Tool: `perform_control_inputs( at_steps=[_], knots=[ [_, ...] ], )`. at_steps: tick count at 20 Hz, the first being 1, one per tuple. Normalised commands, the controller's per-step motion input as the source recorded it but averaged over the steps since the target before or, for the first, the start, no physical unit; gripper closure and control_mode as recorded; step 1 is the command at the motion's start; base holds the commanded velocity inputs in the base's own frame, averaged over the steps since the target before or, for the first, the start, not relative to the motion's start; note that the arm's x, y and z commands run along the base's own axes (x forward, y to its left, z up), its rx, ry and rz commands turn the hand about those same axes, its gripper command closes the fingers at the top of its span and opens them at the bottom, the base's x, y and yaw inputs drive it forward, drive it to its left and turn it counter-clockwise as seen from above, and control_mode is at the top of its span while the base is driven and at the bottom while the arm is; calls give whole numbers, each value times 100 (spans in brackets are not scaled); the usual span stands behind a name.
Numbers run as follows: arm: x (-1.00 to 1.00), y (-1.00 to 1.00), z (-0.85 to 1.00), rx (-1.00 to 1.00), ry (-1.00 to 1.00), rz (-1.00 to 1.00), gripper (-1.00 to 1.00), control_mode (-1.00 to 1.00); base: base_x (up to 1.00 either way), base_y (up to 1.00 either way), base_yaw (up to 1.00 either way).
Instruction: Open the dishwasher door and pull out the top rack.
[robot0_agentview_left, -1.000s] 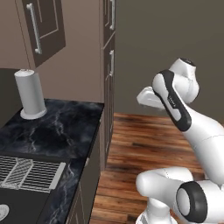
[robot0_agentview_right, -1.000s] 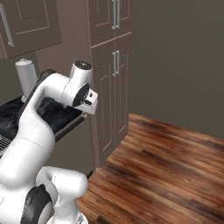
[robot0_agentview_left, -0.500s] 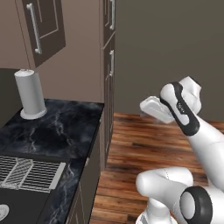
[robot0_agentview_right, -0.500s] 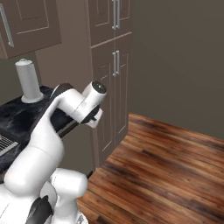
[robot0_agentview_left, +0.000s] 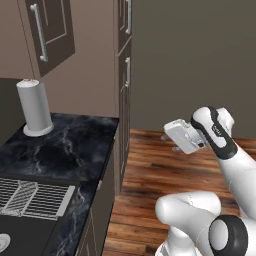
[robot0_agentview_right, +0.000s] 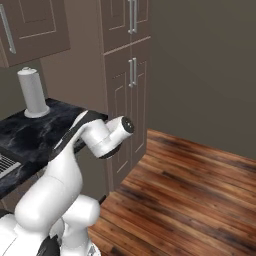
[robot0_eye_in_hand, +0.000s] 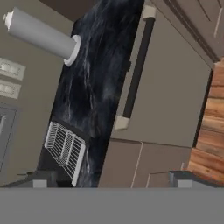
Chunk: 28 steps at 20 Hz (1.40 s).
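Below the dark marble counter (robot0_eye_in_hand: 94, 83), the shut dishwasher door (robot0_eye_in_hand: 170, 96) lies ahead of the wide-open jaws.

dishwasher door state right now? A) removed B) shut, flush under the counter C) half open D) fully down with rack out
B: in the hand view the dishwasher door sits flat against the cabinet front below the dark marble counter, its bar handle untouched and no rack visible.
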Motion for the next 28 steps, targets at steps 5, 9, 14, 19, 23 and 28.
perform_control_inputs(
  at_steps=[5, 9, 14, 19, 23, 28],
  knots=[
    [2, 4, -26, 22, 0, -1, -100, -100, 0, 0, 0],
    [10, 14, -27, 19, 0, -2, -100, -100, 0, 0, 0],
    [19, 19, -30, 16, 0, -3, -100, -100, 0, 0, 0],
    [28, 18, -32, 14, 0, -4, -100, -100, 0, 0, 0],
    [32, 16, -35, 14, 0, -5, -100, -100, 0, 0, 0],
    [27, 18, -33, 13, 0, -4, -100, -100, 0, 0, 0]
  ],
)
